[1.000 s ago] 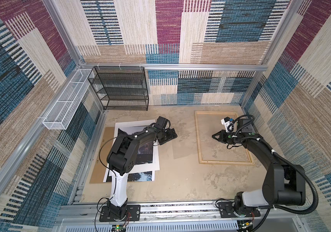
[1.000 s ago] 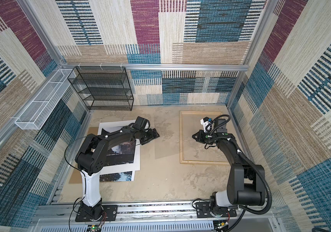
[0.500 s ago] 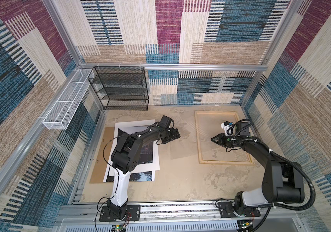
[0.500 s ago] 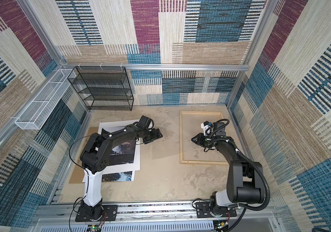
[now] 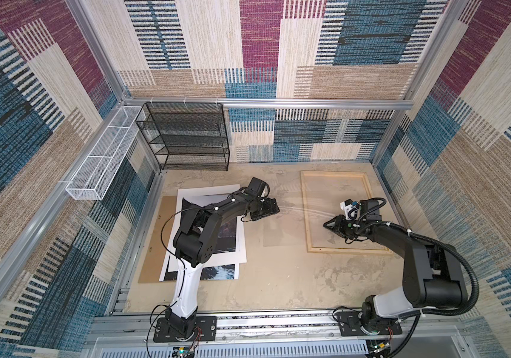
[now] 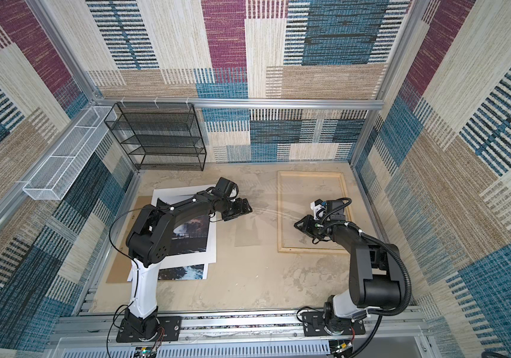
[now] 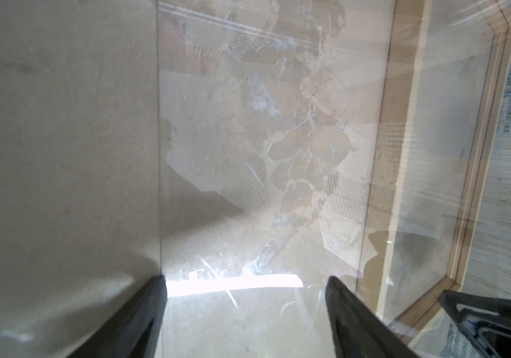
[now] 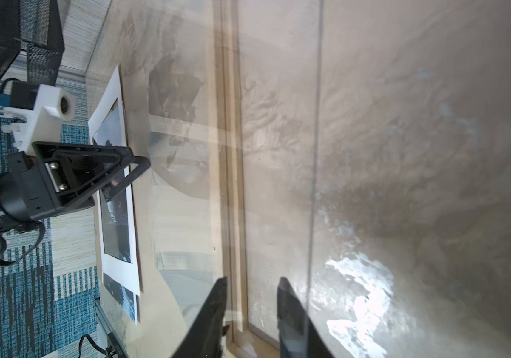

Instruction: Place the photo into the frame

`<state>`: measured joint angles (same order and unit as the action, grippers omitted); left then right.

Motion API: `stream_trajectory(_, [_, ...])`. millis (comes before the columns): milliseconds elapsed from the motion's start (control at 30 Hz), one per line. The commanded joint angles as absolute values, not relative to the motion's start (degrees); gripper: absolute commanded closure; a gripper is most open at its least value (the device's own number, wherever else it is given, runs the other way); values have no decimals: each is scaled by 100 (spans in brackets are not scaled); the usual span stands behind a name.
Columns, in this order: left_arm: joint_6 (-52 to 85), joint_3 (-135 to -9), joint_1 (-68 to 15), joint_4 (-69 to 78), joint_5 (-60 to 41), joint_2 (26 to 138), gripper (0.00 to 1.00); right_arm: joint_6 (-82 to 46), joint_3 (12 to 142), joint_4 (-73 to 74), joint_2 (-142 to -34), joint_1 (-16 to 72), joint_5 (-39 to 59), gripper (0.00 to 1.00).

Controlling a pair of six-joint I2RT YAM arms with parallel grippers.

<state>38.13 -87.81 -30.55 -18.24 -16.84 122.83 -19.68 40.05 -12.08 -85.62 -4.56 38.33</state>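
The photo [image 5: 220, 272] lies at the left of the table, mostly under a white mat [image 5: 241, 248] and on a brown backing sheet [image 5: 151, 248]. The pale wood frame [image 5: 348, 250] lies flat at the right. A clear pane [image 5: 283, 231] lies shifted leftwards across the frame's left bar. My left gripper [image 5: 274, 210] hovers open over the pane's left part [image 7: 248, 155]. My right gripper [image 5: 325, 223] sits low over the frame's opening, jaws apart with nothing pinched between them.
A black mesh shelf [image 5: 186, 136] stands at the back left, and a white wire basket [image 5: 99, 161] hangs on the left wall. Patterned walls close in on three sides. An aluminium rail [image 5: 279, 322] runs along the front.
My right gripper's jaws have gone from shut to apart, and it has shifted slightly toward the front. My left gripper has moved right, toward the frame.
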Motion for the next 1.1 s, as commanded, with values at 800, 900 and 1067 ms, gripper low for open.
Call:
stream_trajectory(800, [3513,-8852,-3076,-2953,-1468,12630,17,-1906,4540,-686,-9103,-852,2738,31])
stream_trajectory(900, [3507,-8851,-3076,-2938,-1468,12630,17,-1719,4803,-449,-9363,-887,2934,32])
stream_trajectory(1067, [3490,-8868,-3074,-2916,-1493,12621,17,-1367,5427,-419,-9991,-896,3386,34])
